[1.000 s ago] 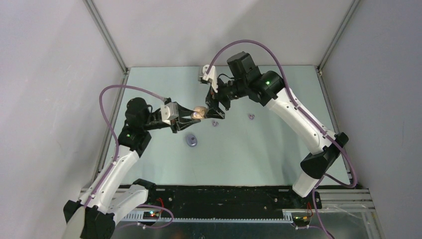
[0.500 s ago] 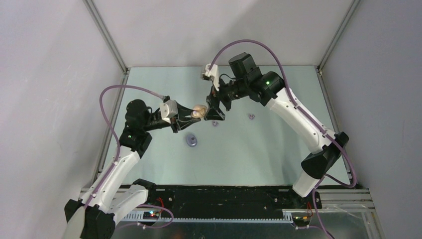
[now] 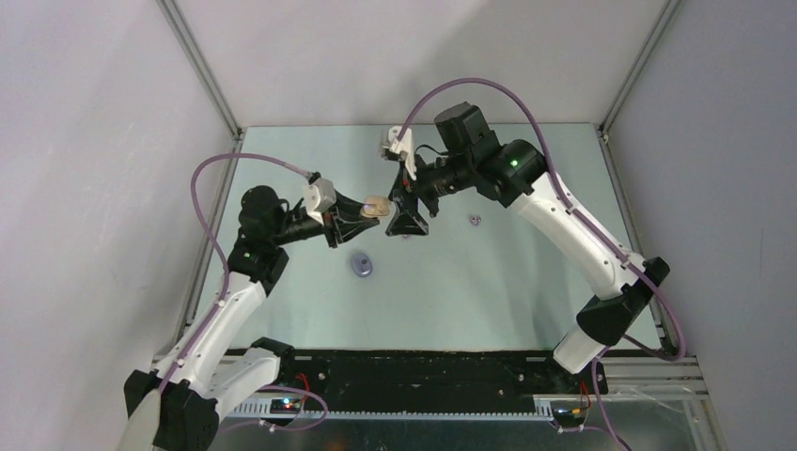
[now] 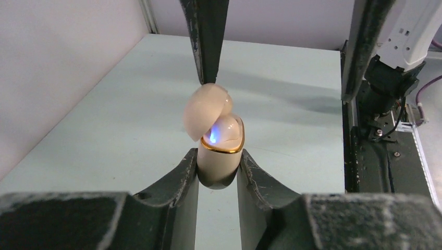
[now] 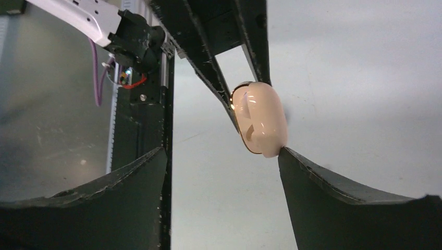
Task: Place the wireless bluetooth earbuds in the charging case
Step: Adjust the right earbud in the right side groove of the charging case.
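The table [image 3: 489, 282] lies pale green beneath my 2 arms, which meet above its middle. My left gripper [image 4: 219, 161] is clamped on the lower half of the cream charging case [image 4: 218, 174] and holds it upright in the air. My right gripper [image 5: 221, 153] stands wide apart with nothing between its jaws. 1 of its fingers [image 4: 207, 47] touches the top of the case's lid [image 4: 202, 112].

A purple case [image 3: 361, 265] rests on the table near my left arm, and 1 purple earbud [image 3: 475, 221] lies well apart, to the right. The lid hangs half raised on its hinge. Under it a cream earbud [image 4: 226, 129] sits in its well, with a blue light glowing beside it. I cannot tell whether the second cream one is in there too.

As I judge it, the lid needs pressing shut. I should push with that 1 finger along the hinge's swing, slowly, keeping my left grip low and firm so the case neither tilts nor slips out.
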Motion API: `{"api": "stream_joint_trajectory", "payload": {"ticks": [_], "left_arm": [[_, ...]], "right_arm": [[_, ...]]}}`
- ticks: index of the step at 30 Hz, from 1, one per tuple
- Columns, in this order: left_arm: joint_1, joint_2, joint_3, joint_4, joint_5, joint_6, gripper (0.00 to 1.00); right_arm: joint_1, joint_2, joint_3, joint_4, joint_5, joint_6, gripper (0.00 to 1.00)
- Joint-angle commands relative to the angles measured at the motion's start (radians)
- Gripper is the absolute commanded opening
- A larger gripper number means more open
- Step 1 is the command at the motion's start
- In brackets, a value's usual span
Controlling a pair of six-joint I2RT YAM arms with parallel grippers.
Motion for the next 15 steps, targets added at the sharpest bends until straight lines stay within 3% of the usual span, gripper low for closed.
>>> {"api": "stream_joint_trajectory", "payload": {"ticks": [1,10,12,15], "left_arm": [[0.001,0.010,-0.005,0.084,-0.066,-0.083,0.00],[0.002,0.031,-0.024,0.166,-0.091,-0.216,0.00],[0.002,0.031,-0.029,0.176,-0.089,-0.220,0.00],[0.002,0.024,-0.033,0.158,-0.085,-0.207,0.00]], "right_arm": [[0.057,-0.057,0.017,-0.034,0.019,-0.129,0.82],[0.110,-0.093,-0.026,-0.017,0.187,-0.219,0.81],[0.110,-0.089,-0.038,0.023,0.254,-0.183,0.81],[0.061,-0.076,-0.012,0.060,0.236,-0.075,0.81]]}}
